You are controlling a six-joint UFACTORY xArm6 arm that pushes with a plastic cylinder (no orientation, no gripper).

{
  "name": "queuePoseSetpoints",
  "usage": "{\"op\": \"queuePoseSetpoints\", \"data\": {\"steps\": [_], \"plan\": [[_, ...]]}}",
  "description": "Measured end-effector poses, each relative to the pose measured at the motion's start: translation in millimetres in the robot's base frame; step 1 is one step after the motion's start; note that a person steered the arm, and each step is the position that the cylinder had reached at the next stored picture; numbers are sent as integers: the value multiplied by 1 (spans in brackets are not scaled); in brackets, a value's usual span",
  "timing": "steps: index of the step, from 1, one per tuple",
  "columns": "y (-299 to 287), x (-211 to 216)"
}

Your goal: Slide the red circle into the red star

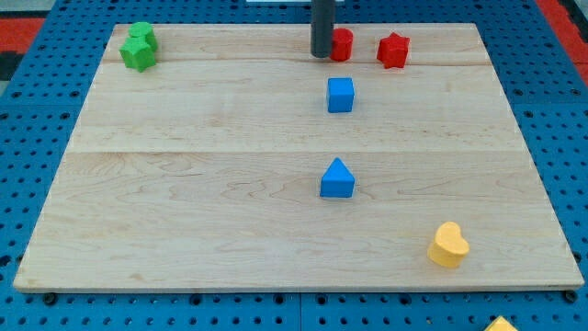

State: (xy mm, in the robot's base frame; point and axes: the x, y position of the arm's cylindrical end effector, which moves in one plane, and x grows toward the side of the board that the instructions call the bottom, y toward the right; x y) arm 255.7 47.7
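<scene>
The arm has no jaws to spread or pinch, only a dark rod, and my tip (322, 55) sits near the view's top edge of the wooden board (184, 184), touching the left side of the red circle (343, 43). Just to the right of my tip, past the circle, the red star (393, 50) stands apart from it with a small gap. Directly below my tip is a blue cube (340, 95), and further down a blue triangle (337, 178). Far to the left of my tip sits a green block (140, 47); a yellow heart (448, 245) lies well away at the lower right.
</scene>
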Motion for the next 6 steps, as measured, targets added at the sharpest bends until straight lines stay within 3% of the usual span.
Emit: {"op": "queuePoseSetpoints", "data": {"steps": [3, 6], "plan": [[-9, -38], [38, -20]]}}
